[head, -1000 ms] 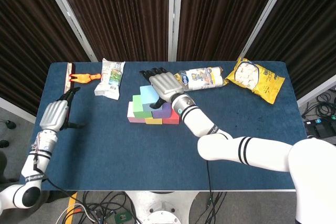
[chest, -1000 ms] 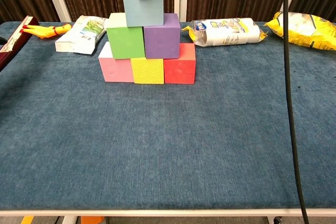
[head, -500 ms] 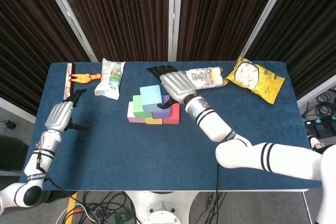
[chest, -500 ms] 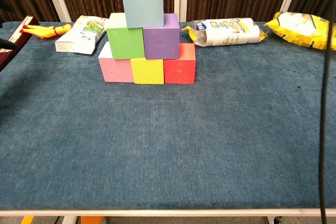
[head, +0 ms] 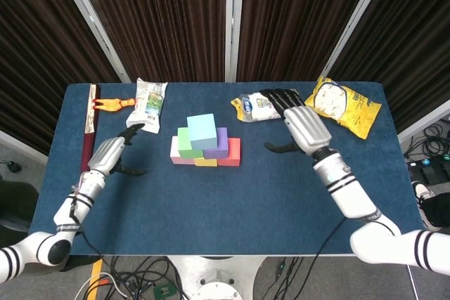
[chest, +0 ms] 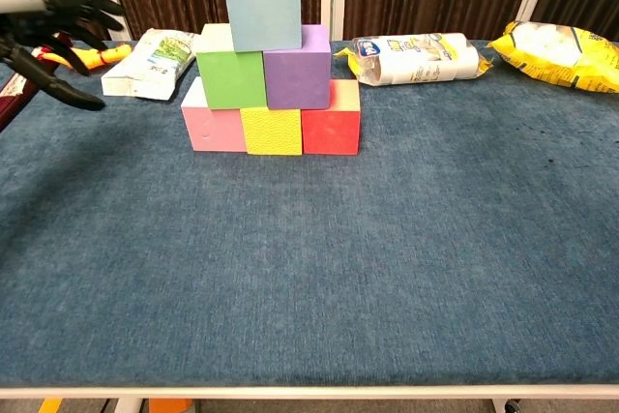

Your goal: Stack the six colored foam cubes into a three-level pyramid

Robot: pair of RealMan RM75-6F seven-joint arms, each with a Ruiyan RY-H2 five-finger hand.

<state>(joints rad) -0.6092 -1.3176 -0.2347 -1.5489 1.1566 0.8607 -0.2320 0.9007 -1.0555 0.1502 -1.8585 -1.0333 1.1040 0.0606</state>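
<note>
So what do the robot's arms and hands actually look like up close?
Both arms are glossy white tubes with black bands at the joints. The left hand and right hand have silver-grey plates on the back and black fingers. A small teal light glows at the right wrist, and thin dark cables run along the forearms.

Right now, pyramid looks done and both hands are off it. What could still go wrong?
1. The light blue cube sits about evenly over the green cube and the purple cube; a hard table bump might still shift it.
2. The left hand, open, hovers near the stack's left side; a careless sweep could clip the pink cube.
3. The right hand, retracting, could catch the bottle pack behind it.
</note>
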